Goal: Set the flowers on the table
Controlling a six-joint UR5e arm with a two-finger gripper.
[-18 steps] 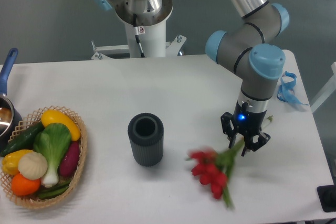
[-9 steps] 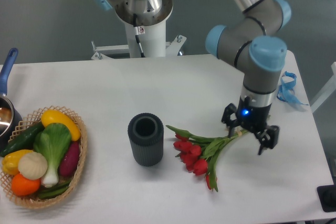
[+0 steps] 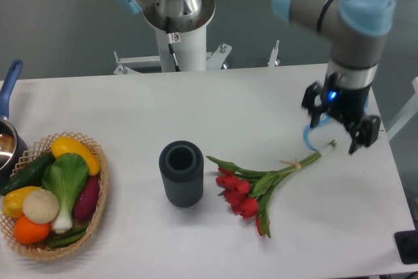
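On the bench (image 3: 215,106), at roughly 4 o'clock from its centre, the flowers (image 3: 261,184) lie flat, red heads pointing toward 8 o'clock and tied stems toward 2 o'clock. The stem ends reach almost under the tool (image 3: 339,129), which hangs above them at about 2 o'clock from the bunch. The tool's jaws stand spread wide and grip nothing; a clear gap shows between the fingers and the stems.

Judged from this layout, placement is effectively complete and the step in hand is the retreat. To perform it well:

1. Hold the jaws at the present wide spread; the tool is already well above the stem tips. Closing now no longer risks catching the tie or a stem.
2. Lift straight up. A sideways move toward 8 o'clock would pass above the stems.
3. Avoid the blue strap (image 3: 356,106) that lies on the bench beneath the tool near the bench edge at 3 o'clock; it does not touch the fingers.

The dark ribbed cup (image 3: 181,173) stands upright just beside the flower heads, at 9 o'clock from them, apparently without contact; any drag on the stems could push the heads against it. The basket of vegetables (image 3: 55,194) sits well apart at the 9 o'clock end and needs no allowance.
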